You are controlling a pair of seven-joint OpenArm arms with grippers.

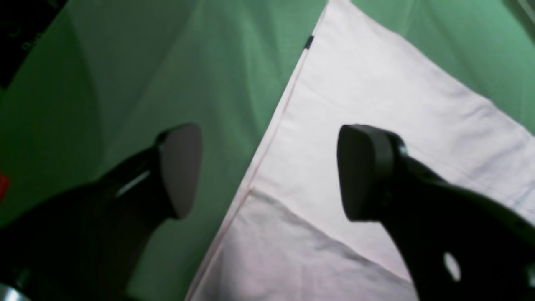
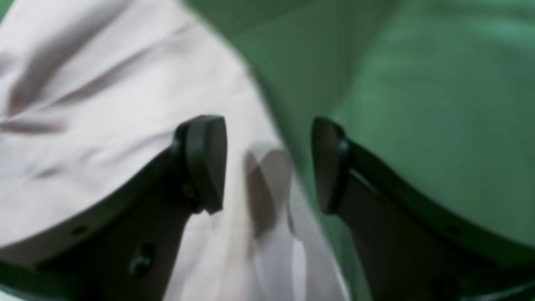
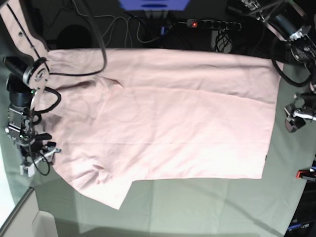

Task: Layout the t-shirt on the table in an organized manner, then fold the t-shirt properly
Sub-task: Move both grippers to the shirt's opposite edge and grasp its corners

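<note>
The pale pink t-shirt [image 3: 173,128] lies spread flat over the table [image 3: 197,207], plain side up, with its sleeves toward the left and its hem at the right. My left gripper [image 3: 295,119] hovers at the hem side. In the left wrist view this gripper [image 1: 271,171] is open, straddling the shirt's stitched edge [image 1: 267,142], nothing pinched. My right gripper [image 3: 35,157] sits at the shirt's left edge. In the blurred right wrist view the gripper [image 2: 267,165] is open over the shirt [image 2: 104,104], with a small raised fold of fabric [image 2: 267,167] between its fingers, untouched.
Pale grey-green cloth [image 1: 167,62] covers the table. A red clamp [image 3: 306,174] sits at the right edge. Behind the far edge lie a power strip [image 3: 212,23] and loose cables [image 3: 123,29]. A black cable [image 3: 94,49] from the right arm loops over the shirt's top left.
</note>
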